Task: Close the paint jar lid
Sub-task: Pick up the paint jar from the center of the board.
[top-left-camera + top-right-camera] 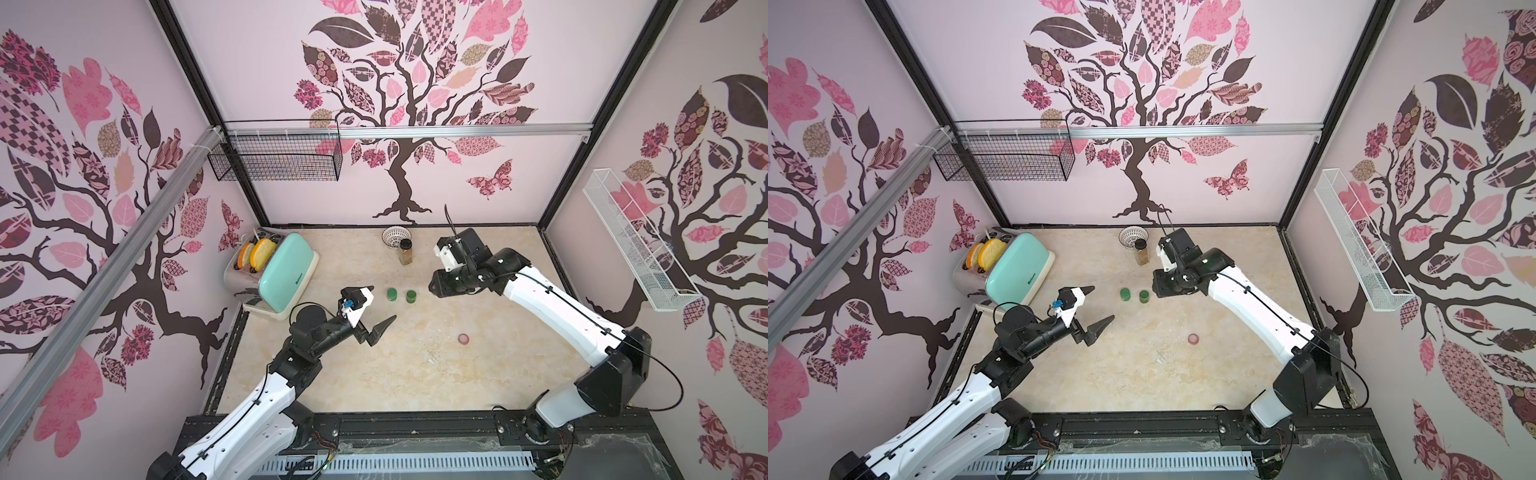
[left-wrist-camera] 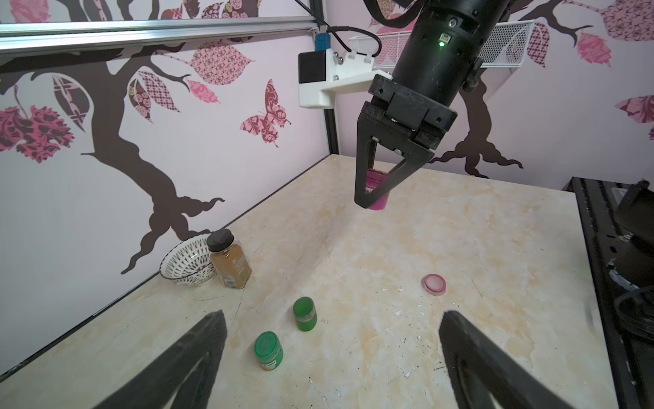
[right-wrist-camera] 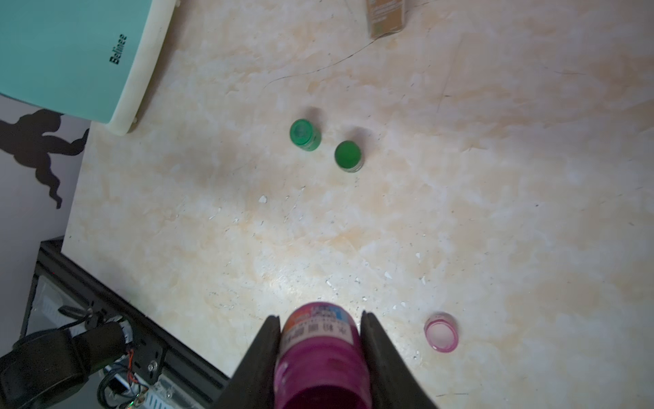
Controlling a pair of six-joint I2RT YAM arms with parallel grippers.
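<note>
My right gripper (image 3: 320, 316) is clamped on the open pink paint jar (image 3: 320, 364), which I judge is lifted off the table (image 3: 495, 177). The lid (image 3: 441, 332) lies loose below it, off to one side, so capping is all still to do. My left gripper (image 2: 333, 313) hangs empty, jaws wide apart. Both top views hide the jar under my right wrist; both wrist views show it.
</note>
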